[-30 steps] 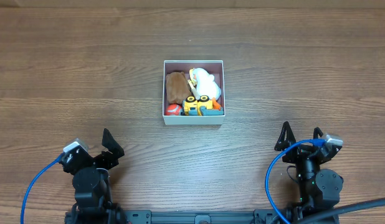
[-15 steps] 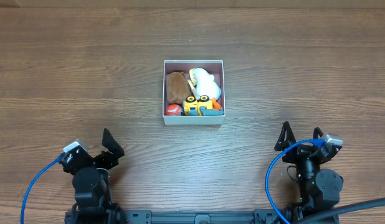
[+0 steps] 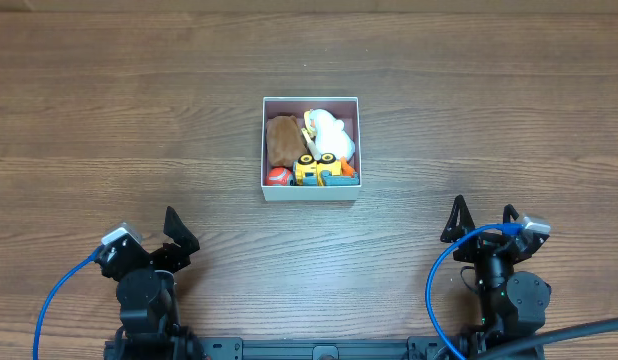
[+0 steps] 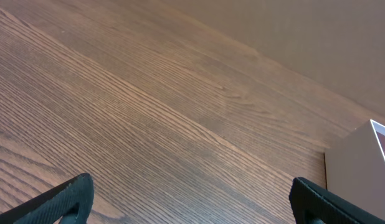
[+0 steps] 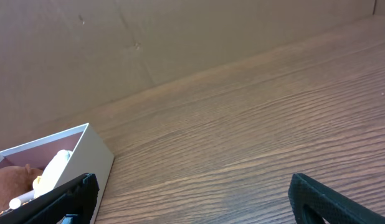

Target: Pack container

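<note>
The container [image 3: 311, 193] is a square white box with a pink inside, at the table's middle in the overhead view. It holds a brown plush [image 3: 282, 140], a white plush [image 3: 331, 132], a yellow toy truck [image 3: 315, 170] and a red ball [image 3: 278, 176]. My left gripper [image 3: 179, 232] is open and empty near the front left. My right gripper [image 3: 482, 218] is open and empty near the front right. The right wrist view shows the container's corner [image 5: 86, 155] with the white plush [image 5: 52, 171] inside. The left wrist view shows the container's edge [image 4: 361, 162].
The wooden table [image 3: 109, 110] runs all around the container. A brown board wall [image 5: 180, 37] stands behind the table. Blue cables [image 3: 49, 300] loop by each arm base.
</note>
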